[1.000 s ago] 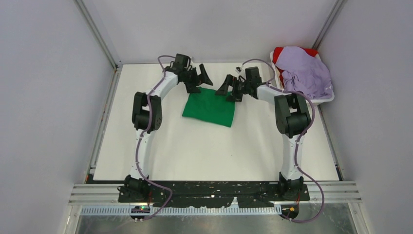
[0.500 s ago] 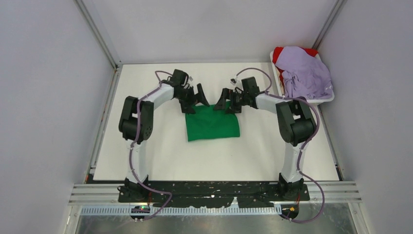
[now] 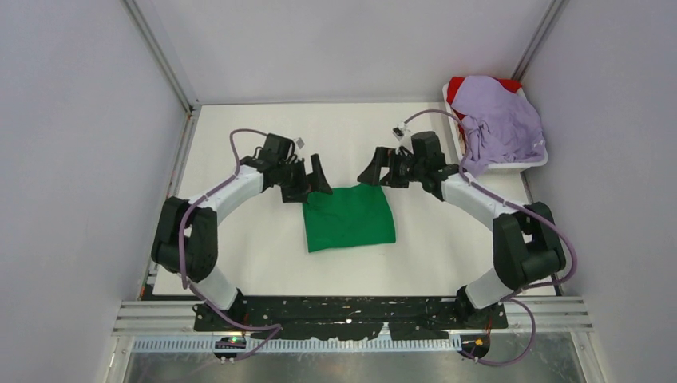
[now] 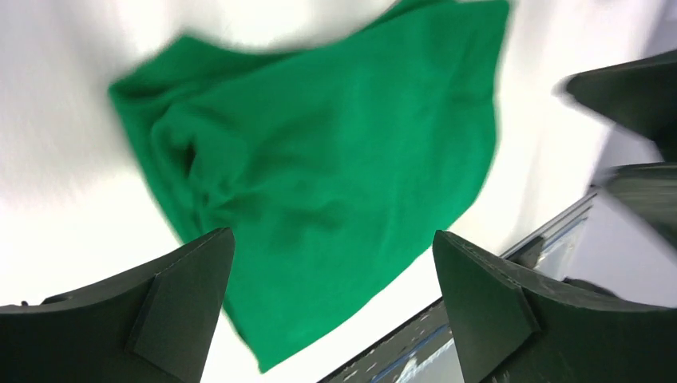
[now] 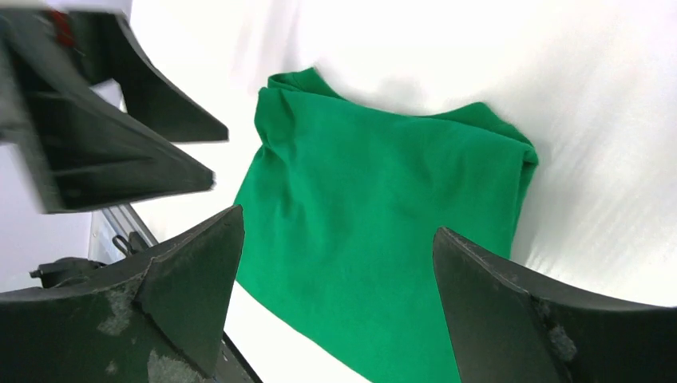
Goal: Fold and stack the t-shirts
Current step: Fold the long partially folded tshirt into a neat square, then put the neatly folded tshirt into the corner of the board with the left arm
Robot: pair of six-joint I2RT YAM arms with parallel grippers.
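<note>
I have both arms out over the middle of the table (image 3: 239,255). The green t-shirt (image 3: 349,217) lies folded into a rough square at the centre, its near edge tidy and its far edge bunched at the corners.

My left gripper (image 3: 314,185) hangs just above the shirt's far-left corner. In the left wrist view its fingers (image 4: 184,295) are spread wide with nothing between them but cloth below. My right gripper (image 3: 374,177) hangs just above the far-right corner, jaws likewise wide apart and empty, and its wrist view looks down on the shirt with the left gripper at the upper left.

At the far right, the lavender t-shirt (image 3: 499,116) is heaped loosely in the white tray (image 3: 519,163). The red t-shirt (image 3: 459,86) peeks out from under it along the far edge. Both sit well apart from the green one.

Each wrist carries a small white tag (image 3: 302,142), too small for me to read, and the green cloth shows no print.
</note>
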